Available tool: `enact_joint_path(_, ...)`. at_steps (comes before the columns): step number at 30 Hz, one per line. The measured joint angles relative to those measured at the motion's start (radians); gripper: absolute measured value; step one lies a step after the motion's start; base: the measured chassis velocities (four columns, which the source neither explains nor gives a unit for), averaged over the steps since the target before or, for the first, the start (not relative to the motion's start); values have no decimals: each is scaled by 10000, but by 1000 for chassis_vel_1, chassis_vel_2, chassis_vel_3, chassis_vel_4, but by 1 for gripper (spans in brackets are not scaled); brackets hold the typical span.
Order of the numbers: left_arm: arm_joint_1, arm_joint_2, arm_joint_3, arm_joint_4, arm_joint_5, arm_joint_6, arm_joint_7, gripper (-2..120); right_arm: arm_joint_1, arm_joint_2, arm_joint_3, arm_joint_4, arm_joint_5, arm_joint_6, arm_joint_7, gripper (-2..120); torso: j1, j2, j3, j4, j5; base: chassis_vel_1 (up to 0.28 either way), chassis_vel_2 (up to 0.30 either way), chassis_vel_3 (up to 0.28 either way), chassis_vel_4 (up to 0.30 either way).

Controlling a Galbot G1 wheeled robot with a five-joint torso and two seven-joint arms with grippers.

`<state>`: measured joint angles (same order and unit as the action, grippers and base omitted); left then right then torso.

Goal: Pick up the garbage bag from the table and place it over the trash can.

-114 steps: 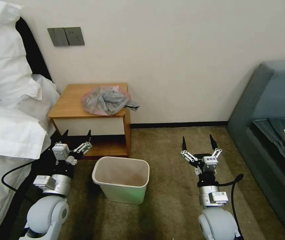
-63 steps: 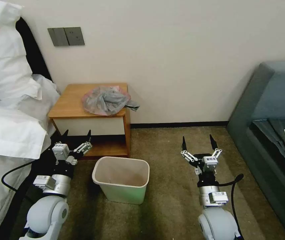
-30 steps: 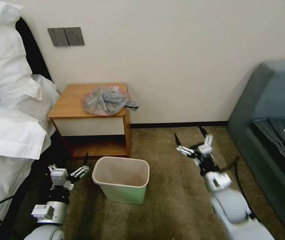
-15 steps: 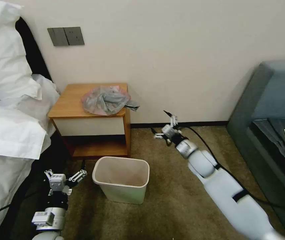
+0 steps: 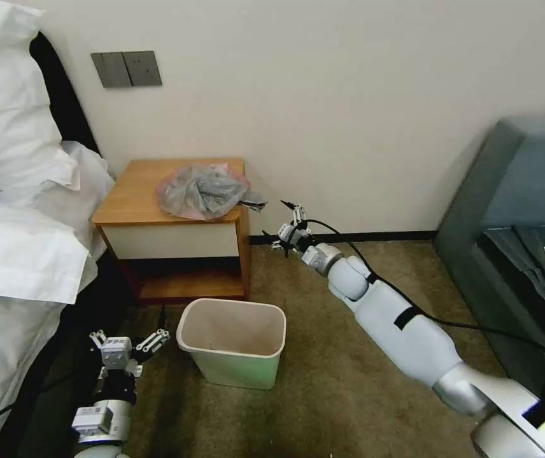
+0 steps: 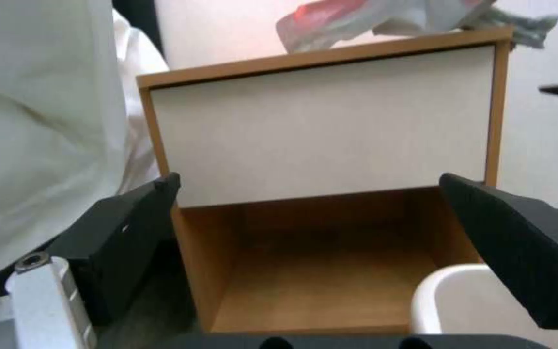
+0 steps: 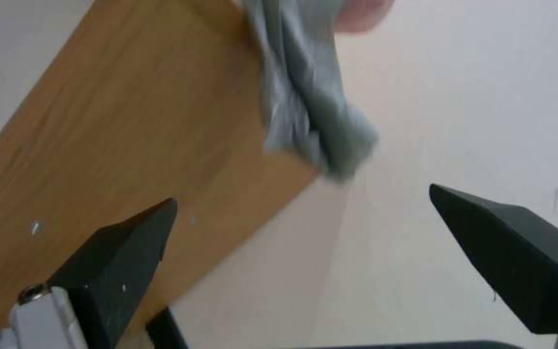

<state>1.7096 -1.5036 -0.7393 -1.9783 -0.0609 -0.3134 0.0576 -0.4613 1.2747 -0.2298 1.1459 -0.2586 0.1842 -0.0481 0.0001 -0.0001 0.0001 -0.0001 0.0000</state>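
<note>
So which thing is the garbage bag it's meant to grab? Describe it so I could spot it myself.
Find the white bed; beside it stands a small orange-brown wooden table. The garbage bag lies crumpled on its top, a tail hanging over the edge nearest the open right gripper. Unlike the smooth white pillows, it is thin, crinkled, grey plastic with a pink-red rim.

You're in a bedroom: white pillows [image 5: 11,210] lie just left of the nightstand [image 5: 134,187], wall switches [image 5: 126,69] above it, carpet [image 5: 323,394] below.
</note>
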Motion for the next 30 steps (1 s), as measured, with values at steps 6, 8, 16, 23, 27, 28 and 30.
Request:
enact_joint_path(6, 51, -282, 42, 100, 252, -257, -58, 100, 623, 245, -450, -134, 51, -102, 7, 100, 0, 0, -1, 0, 1, 0, 0, 0, 0)
enact_joint_path(8, 76, -424, 110, 112, 272, -291, -143, 100, 757, 334, -596, -159, 11, -119, -30, 100, 0, 0, -1, 2, -1, 0, 0, 0, 0)
enact_joint_path(16, 92, -527, 184, 110, 343, -313, -277, 100, 1122, 458, -784, -633, -81, -59, -139, 100, 0, 0, -1, 1, 0, 0, 0, 0, 0)
enact_joint_path(23, 90, -569, 152, 96, 345, -374, -347, 100, 1577, 339, -990, -988, -16, -15, -265, 94, 0, 1, -1, 0, 0, 0, 0, 0, 0)
enact_joint_path(27, 58, -618, 156, 91, 352, -378, -369, 100, 1769, 380, -1128, -1169, 1, 25, -262, 82, 0, 0, -1, 0, 1, 0, 0, 0, 0)
enact_joint_path(28, 47, -631, 154, 81, 354, -378, -379, 100, 1818, 395, -1173, -1201, 1, 25, -264, 76, 0, 0, -1, 0, 0, 0, 0, 0, 0)
enact_joint_path(30, 49, -634, 127, 58, 355, -378, -394, 100, 1871, 403, -1278, -1233, 1, 17, -266, 68, 0, 0, -1, 1, 0, 0, 0, 0, 0)
